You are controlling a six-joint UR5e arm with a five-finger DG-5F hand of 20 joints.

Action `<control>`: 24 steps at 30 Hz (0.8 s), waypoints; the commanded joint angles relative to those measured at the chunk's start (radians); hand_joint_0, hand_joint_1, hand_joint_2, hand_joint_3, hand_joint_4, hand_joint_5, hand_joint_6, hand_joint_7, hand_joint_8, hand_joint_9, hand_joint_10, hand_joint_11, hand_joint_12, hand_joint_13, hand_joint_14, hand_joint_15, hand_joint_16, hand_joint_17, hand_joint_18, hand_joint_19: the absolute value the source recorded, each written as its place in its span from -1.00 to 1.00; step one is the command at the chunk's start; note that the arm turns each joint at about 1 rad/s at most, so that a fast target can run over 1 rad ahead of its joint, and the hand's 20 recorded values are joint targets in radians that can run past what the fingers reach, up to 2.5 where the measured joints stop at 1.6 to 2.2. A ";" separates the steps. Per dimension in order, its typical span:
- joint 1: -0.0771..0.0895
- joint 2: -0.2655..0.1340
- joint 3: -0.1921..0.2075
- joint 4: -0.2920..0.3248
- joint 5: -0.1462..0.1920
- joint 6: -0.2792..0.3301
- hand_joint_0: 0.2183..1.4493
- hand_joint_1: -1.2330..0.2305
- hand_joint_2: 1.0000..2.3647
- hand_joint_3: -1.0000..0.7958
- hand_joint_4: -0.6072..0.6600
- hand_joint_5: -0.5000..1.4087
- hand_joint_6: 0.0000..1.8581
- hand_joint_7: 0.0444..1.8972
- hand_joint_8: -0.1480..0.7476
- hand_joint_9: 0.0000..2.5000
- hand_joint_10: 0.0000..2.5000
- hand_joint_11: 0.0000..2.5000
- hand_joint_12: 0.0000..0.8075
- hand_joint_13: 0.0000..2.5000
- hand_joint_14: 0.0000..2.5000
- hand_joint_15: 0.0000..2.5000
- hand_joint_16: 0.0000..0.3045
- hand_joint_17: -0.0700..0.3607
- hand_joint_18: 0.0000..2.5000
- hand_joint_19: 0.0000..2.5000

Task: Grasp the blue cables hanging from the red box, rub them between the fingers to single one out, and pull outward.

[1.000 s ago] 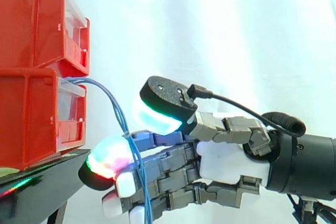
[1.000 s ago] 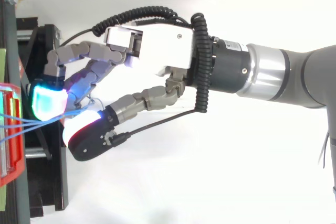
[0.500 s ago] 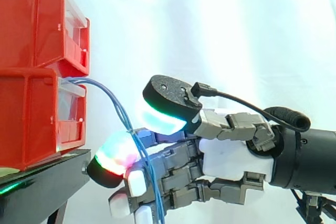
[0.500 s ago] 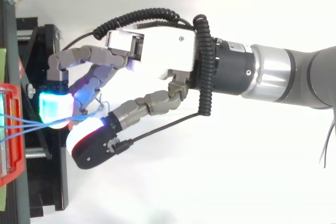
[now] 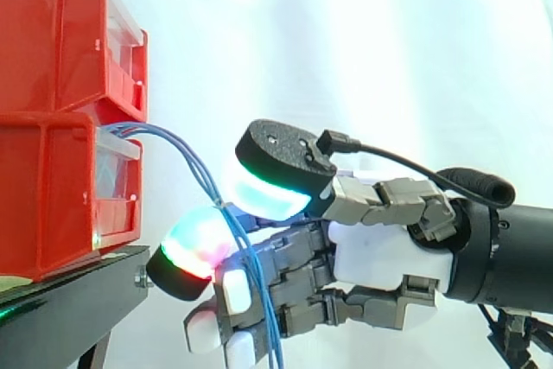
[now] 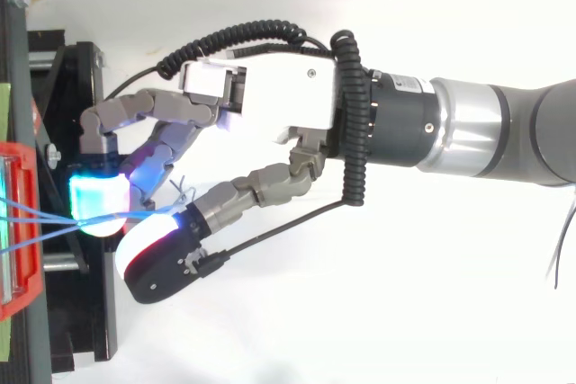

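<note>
Thin blue cables (image 5: 192,160) come out of the lower red box (image 5: 60,187) and droop down to the right, then hang past the hand (image 5: 380,257) toward the bottom edge. In the top view the blue cables (image 6: 45,226) run from the red box (image 6: 20,222) into the gap between the thumb pad and a glowing fingertip (image 6: 97,204). The hand (image 6: 270,105) is partly open around the cables, its thumb above and its curled fingers below. The arm reaches in from the right.
A second red box (image 5: 60,36) is stacked on the lower one. Both stand on a black stand (image 5: 60,308) whose edge lies just left of the fingertips. A white curtain hangs behind.
The hand has moved to the right, away from the boxes, with the cables loose between the fingers. The cables still droop from the box to the fingers.
</note>
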 commanded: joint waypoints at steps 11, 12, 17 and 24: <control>0.002 0.022 0.000 -0.016 0.000 -0.001 -0.34 -0.38 -0.98 -0.18 0.19 -0.64 -0.11 -0.05 0.03 -0.15 -0.98 -0.38 -0.06 -0.30 -0.98 -0.55 -0.68 -0.17 -0.41 -0.45; 0.002 0.022 0.000 -0.016 0.001 -0.001 -0.34 -0.38 -0.98 -0.16 0.18 -0.64 -0.10 -0.07 0.03 -0.15 -0.98 -0.38 -0.05 -0.30 -0.98 -0.55 -0.68 -0.17 -0.41 -0.45; 0.005 0.022 0.000 -0.016 0.001 0.000 -0.35 -0.40 -0.97 -0.06 0.12 -0.65 -0.07 -0.07 0.05 -0.15 -0.98 -0.37 -0.04 -0.29 -0.98 -0.55 -0.67 -0.15 -0.40 -0.46; 0.005 0.024 0.000 -0.031 0.000 0.002 -0.25 -0.47 -0.97 0.07 -0.10 -0.65 0.02 0.12 0.06 -0.11 -0.98 -0.28 -0.05 -0.28 -0.98 -0.53 -0.67 -0.15 -0.38 -0.46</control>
